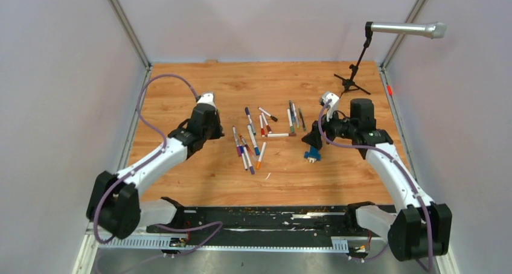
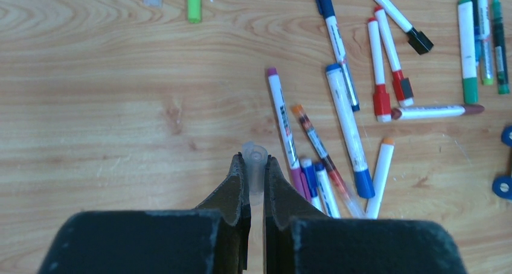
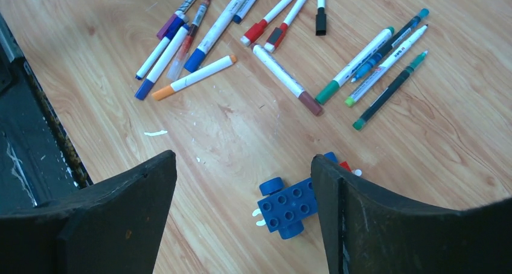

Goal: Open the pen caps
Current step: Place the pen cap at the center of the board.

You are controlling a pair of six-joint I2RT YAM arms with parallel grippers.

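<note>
Pinching a clear pen cap [image 2: 253, 150] at lower centre, your left gripper [image 2: 255, 165] holds it tight; your right gripper [image 3: 243, 165] gapes wide, empty. Such caps look light, slick and stiff: grip mid-body.

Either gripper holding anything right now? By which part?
Left gripper pinches a small clear cap by its near end; the far end sticks out in front. Right gripper is open, holding nothing.
</note>
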